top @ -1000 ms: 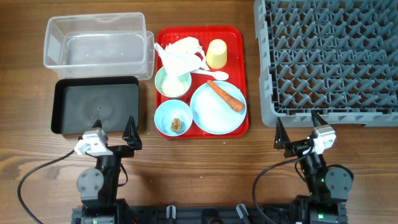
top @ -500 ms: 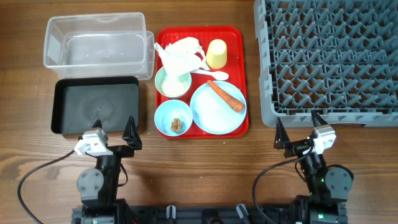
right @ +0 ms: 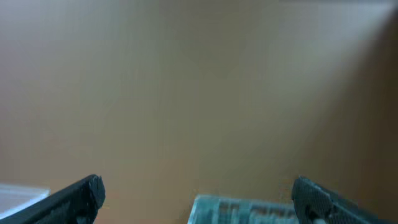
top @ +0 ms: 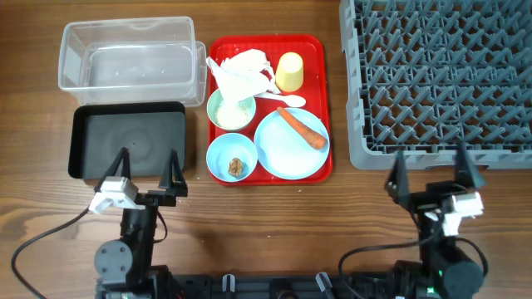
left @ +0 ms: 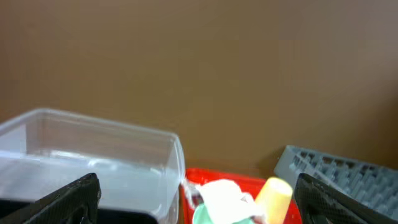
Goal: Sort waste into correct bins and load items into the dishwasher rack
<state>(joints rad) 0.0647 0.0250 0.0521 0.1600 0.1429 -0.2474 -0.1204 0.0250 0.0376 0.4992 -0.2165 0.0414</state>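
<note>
A red tray holds crumpled white napkins, a yellow cup, a white spoon, a bowl of rice, a bowl with a brown lump and a pale blue plate with a carrot piece. The clear tub and black tub lie left of it, the grey rack right. My left gripper is open and empty at the black tub's near edge. My right gripper is open and empty at the rack's near edge.
The left wrist view shows the clear tub, the napkins, the yellow cup and the rack's corner between the left gripper's fingers. The right wrist view shows the rack low between the right gripper's fingers.
Both wrists have turned so both fingers of each gripper show, spread wide. The right gripper has shifted to the right. The things on the tray have not moved.
</note>
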